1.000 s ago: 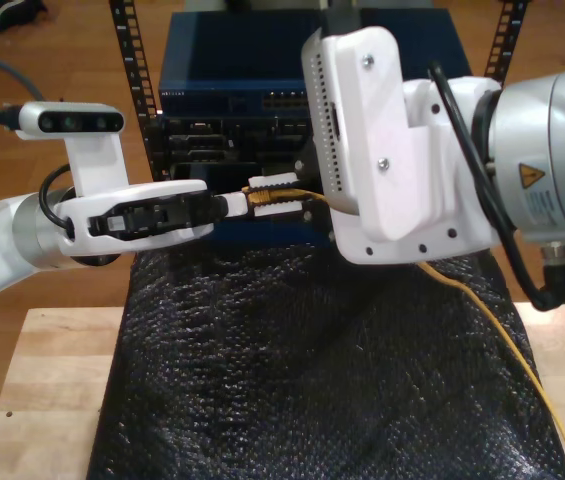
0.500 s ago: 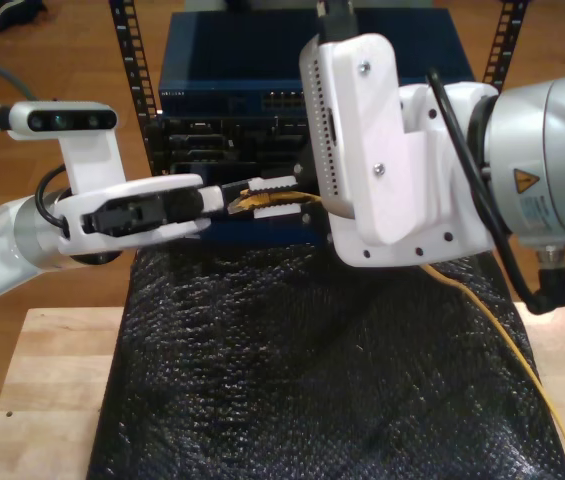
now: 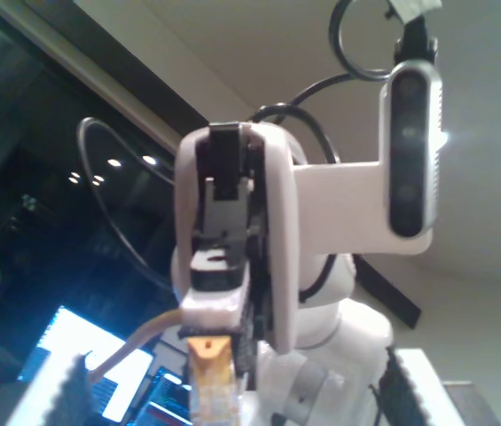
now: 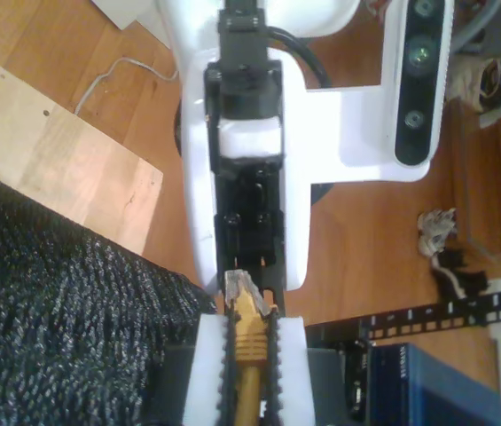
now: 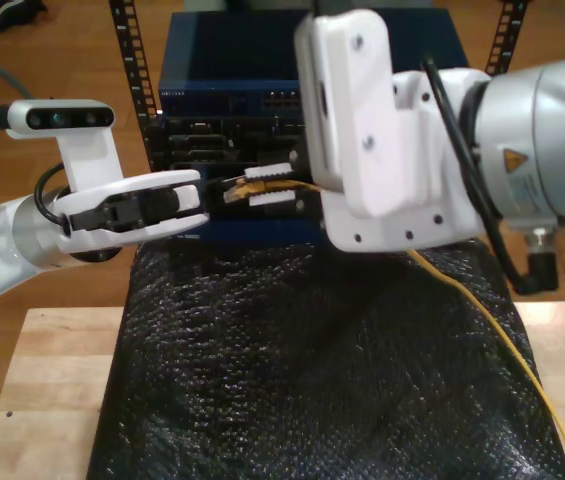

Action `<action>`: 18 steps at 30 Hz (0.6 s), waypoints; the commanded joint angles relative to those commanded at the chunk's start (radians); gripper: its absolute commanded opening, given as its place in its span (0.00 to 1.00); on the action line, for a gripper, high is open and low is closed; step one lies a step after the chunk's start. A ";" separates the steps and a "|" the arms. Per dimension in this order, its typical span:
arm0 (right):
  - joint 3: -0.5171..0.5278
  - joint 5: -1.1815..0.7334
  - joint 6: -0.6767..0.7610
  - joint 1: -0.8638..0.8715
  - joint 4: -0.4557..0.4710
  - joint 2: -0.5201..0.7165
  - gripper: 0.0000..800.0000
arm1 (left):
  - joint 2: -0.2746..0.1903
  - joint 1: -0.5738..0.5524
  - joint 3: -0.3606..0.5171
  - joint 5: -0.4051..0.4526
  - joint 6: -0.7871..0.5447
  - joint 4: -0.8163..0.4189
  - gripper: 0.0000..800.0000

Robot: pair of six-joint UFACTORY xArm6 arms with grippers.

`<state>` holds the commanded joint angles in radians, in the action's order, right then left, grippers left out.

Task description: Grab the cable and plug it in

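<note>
**Operator:** Cable status and location?

**Technician:** Long thin yellow network cable (image 5: 484, 335) is held in mid-air ahead of the dark blue rack-mounted network unit (image 5: 232, 70). My second claw (image 4: 248, 333) is pinched on the yellow boot just behind the small clear plastic plug (image 4: 237, 286). The slack trails down over the black textured mat (image 5: 292, 380) on the light wooden counter (image 5: 52, 400).

**Operator:** Handling properties?

**Technician:** Judged light and limp along its run, and stiff only at the boot. The plug's latch is likely fragile. Hold the boot, never the loose cord or the plug tip.

**Operator:** Other claw?

**Technician:** My first claw (image 5: 205, 190) faces the plug tip, fingers spread, gripping nothing.
</note>
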<state>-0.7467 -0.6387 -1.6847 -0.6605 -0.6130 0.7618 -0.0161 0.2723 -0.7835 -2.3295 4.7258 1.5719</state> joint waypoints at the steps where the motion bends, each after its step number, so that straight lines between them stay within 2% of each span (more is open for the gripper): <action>1: -0.008 0.000 0.002 0.005 0.000 -0.011 0.00 | -0.002 0.002 0.000 0.020 -0.002 0.000 0.98; 5: -0.037 -0.002 0.029 0.034 0.000 -0.058 0.00 | -0.005 0.003 -0.008 0.092 -0.021 0.000 0.98; 8: -0.058 -0.008 0.109 0.095 0.003 -0.078 0.00 | -0.005 0.011 -0.011 0.127 -0.063 0.000 0.98; 11: -0.071 -0.021 0.130 0.163 0.002 -0.084 0.00 | -0.005 0.021 -0.012 0.153 -0.075 -0.002 0.98; 18: -0.118 -0.123 0.206 0.278 0.003 -0.118 0.00 | -0.006 0.044 -0.020 0.230 -0.101 -0.002 0.99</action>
<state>-0.8648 -0.7614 -1.4791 -0.3828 -0.6099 0.6437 -0.0222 0.3168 -0.8034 -2.0994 4.6245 1.5704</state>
